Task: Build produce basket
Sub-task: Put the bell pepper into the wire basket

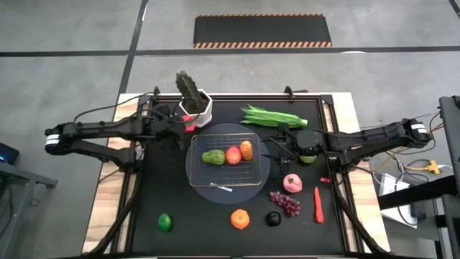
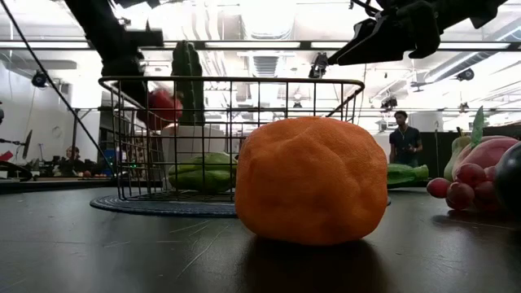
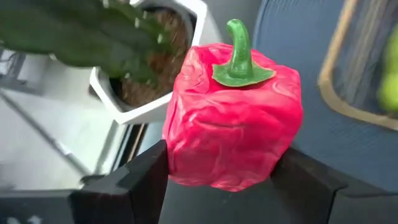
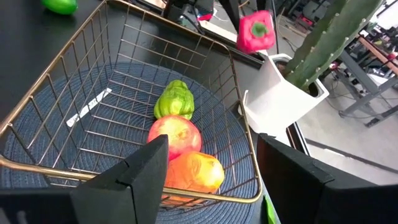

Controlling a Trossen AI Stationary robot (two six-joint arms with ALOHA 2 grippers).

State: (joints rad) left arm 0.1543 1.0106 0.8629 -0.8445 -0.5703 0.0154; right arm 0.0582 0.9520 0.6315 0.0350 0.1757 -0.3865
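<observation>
The brass-coloured wire basket (image 1: 248, 183) stands on its round grey base at the table's middle. It holds a green vegetable (image 4: 174, 99), a red-pink fruit (image 4: 176, 135) and an orange one (image 4: 196, 171). My left gripper (image 1: 188, 126) is shut on a red pepper (image 3: 233, 118) just left of the basket, beside the white cactus pot (image 1: 203, 108). My right gripper (image 4: 211, 177) is open and empty over the basket's right rim. An orange (image 1: 240, 218), a lime (image 1: 165, 221), grapes (image 1: 285, 203), a red chili (image 1: 318, 203) and green beans (image 1: 273, 115) lie on the table. My left gripper pinches the red pepper by its two opposite side walls, low on the body (image 3: 180, 168), between its two fingers. The fingers come from the table's left. The pepper is lifted clear of the table, its green stem (image 3: 239, 53) up.
The potted cactus (image 1: 188, 88) stands close behind my left gripper. A pink fruit (image 1: 292, 183) and a dark round fruit (image 1: 273, 218) lie near the front right. A green fruit (image 1: 309, 157) lies under my right arm. The black mat's front left has free room.
</observation>
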